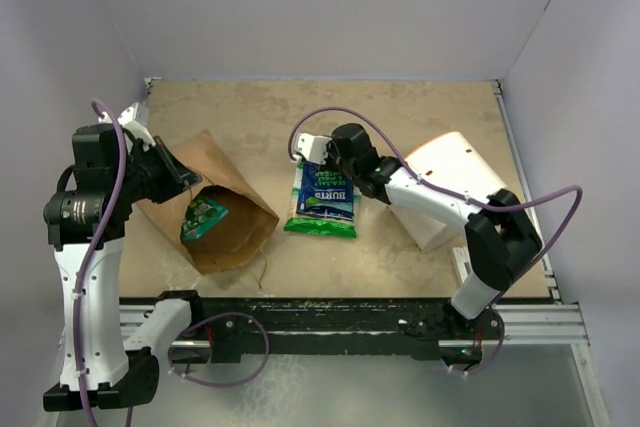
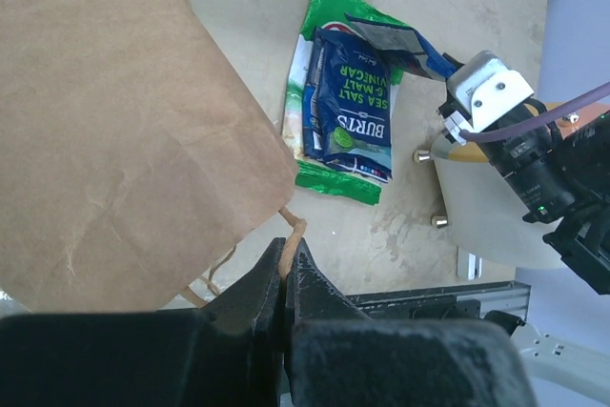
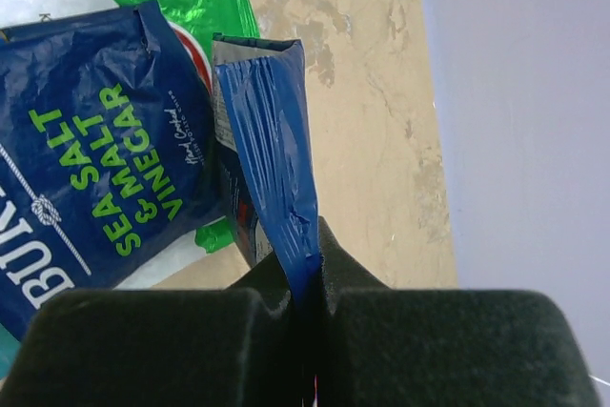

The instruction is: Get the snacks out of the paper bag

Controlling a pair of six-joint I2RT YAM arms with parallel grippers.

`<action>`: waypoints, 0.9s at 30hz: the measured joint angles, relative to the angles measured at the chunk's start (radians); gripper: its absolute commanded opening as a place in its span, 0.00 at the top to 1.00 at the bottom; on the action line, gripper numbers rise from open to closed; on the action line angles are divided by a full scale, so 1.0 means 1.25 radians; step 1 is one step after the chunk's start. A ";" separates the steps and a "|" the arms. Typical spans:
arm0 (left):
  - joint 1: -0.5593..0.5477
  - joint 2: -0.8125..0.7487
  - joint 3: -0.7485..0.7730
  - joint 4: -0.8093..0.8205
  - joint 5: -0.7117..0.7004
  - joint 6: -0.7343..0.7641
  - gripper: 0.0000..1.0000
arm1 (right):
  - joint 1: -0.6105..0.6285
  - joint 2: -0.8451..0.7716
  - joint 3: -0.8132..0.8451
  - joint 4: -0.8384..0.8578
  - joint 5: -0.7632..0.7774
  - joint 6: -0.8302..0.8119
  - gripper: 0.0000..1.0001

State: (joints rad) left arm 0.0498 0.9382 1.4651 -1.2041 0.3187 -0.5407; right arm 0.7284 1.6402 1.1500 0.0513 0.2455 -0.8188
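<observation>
Snacks (image 1: 322, 209) are partly out in the overhead view. A dark blue Burts crisp packet (image 1: 325, 195) rests on a larger green packet (image 1: 322, 228) mid-table, just beside the paper bag (image 1: 240, 237). A small green packet (image 1: 203, 217) shows inside the bag's opening. The bag lies on its side, its long axis diagonal across the left part of the table and its opening turned away from the left arm. The left gripper (image 1: 187, 180) sits at the raised edge of that opening. The right gripper (image 1: 314, 152) hovers at the far end of the pile. A white cylinder (image 1: 455, 162) lies under the right arm, well apart from the bag.

From the left wrist, the fingers (image 2: 253, 297) are clenched on the bag's twisted paper handle (image 2: 294, 229) at its corner. Whether the paper rim is pinched too, I cannot tell. Beyond, a slim blue packet (image 2: 396, 45) reaches from the right gripper over the pile.

From the right wrist, the pads are clamped on one end of that slim blue packet. Its long axis runs straight out in line with the fingers, and the free end points away past the edge of the Burts packet. Contact with the pile is unclear.

The step in hand looks like setting this packet down. Next, the right jaws would need to part, then reach into the bag for the small green packet.
</observation>
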 measured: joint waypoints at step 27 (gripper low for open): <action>0.000 0.028 0.007 0.011 -0.005 -0.017 1.00 | 0.062 0.008 -0.068 -0.055 -0.151 0.131 0.89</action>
State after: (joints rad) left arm 0.0498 0.9733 1.4734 -1.1904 0.3126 -0.5621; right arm 0.8059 1.6505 1.0653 -0.0177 0.0563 -0.6556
